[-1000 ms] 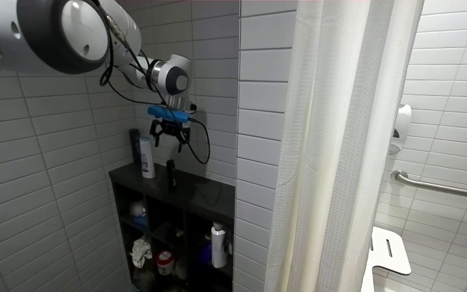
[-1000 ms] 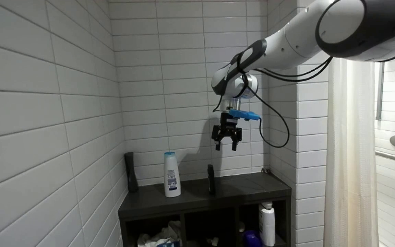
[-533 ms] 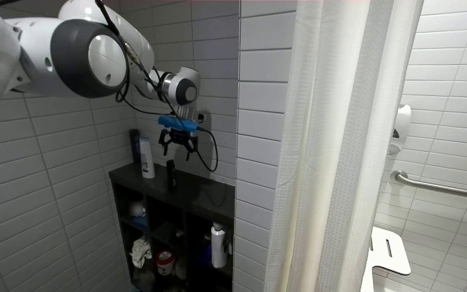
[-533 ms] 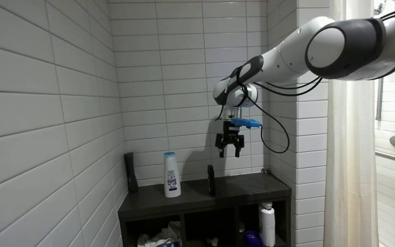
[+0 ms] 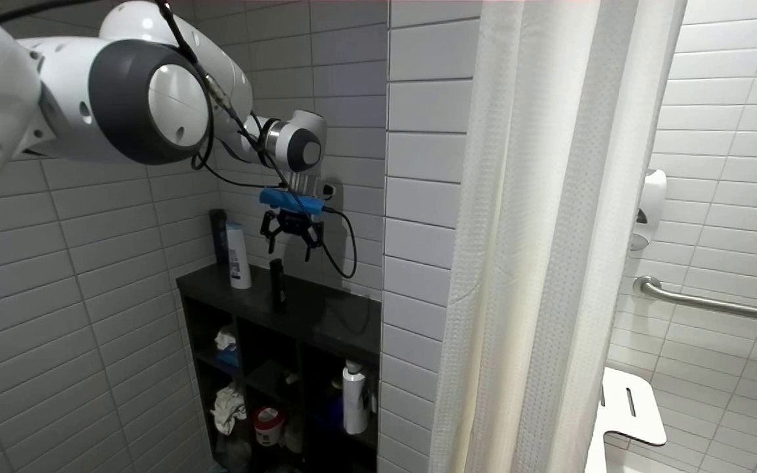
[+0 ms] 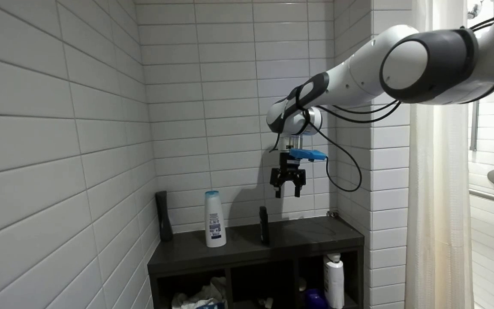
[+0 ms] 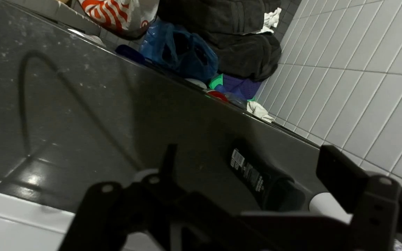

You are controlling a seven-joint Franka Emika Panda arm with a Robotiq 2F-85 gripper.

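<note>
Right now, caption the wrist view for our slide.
Open gripper above a dark shelf top, black labelled bottle standing below.

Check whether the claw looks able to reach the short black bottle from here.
Likely yes: the claw is open and hangs higher than the short black bottle, with nothing visible between them; the blue-capped bottle stands apart.

Free air between gripper [image 6: 287, 193] and black bottle [image 6: 264, 226] on shelf top [image 6: 311, 231]. Open gap separates black bottle from white bottle [image 6: 215, 219]; tall dark container [image 6: 164, 216] crowds side wall [image 6: 54, 171]. Back wall [image 6: 230, 111] bounds shelf top; tiled pillar [image 6: 390, 193] closes opposite end. Looped cable [image 6: 360, 174] hangs beside gripper.
</note>
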